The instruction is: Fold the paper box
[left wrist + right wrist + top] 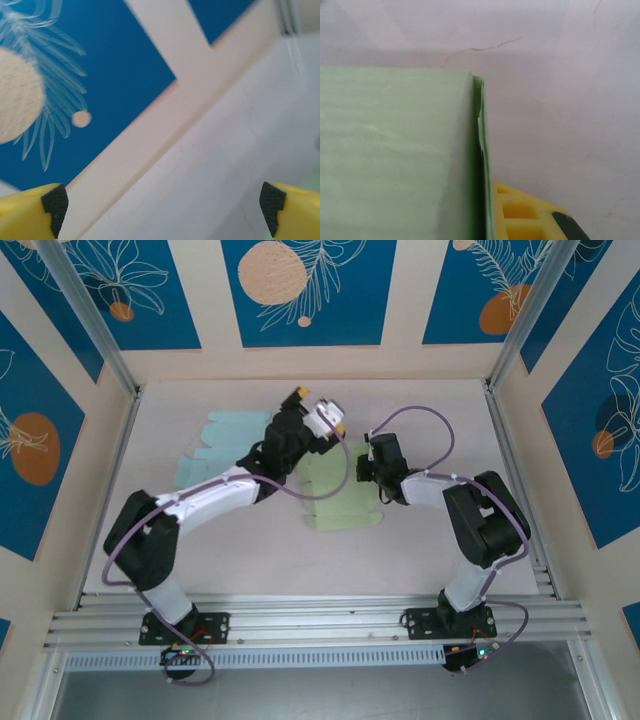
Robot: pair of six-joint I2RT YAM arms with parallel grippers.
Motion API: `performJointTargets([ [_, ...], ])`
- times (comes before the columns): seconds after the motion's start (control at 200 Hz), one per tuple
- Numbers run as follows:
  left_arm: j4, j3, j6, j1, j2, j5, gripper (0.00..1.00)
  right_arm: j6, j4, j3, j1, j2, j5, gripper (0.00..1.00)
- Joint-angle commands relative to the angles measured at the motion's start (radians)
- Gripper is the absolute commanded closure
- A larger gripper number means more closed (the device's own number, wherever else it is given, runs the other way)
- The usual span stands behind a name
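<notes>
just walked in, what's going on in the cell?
The two arms are folding a light green paper box blank lying in the middle of the white table. The right gripper is shut on the blank's right edge, where the paper looks doubled over. The left gripper is open and empty, raised over the blank's far side. A second, light blue paper blank lies flat at the back left, untouched.
</notes>
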Motion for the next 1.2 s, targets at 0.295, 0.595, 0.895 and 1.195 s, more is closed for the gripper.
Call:
performJointTargets([
  [0.295, -0.365, -0.219, -0.812, 0.193, -0.228, 0.147, 0.0, 0.012, -0.057, -0.107, 0.017, -0.229, -0.034, 1.0],
  [0.595, -0.336, -0.293, -0.792, 0.195, -0.257, 0.341, 0.0, 0.029, -0.087, -0.175, 0.057, -0.352, 0.006, 1.0],
  [0.895, -0.311, -0.333, -0.84, 0.196, -0.385, 0.39, 0.0, 0.037, -0.093, -0.184, 0.067, -0.36, 0.045, 1.0],
  [1.195, -0.4, -0.269, -0.842, 0.186, -0.302, 0.427, 0.04, 0.043, -0.089, -0.169, 0.082, -0.347, 0.071, 1.0],
])
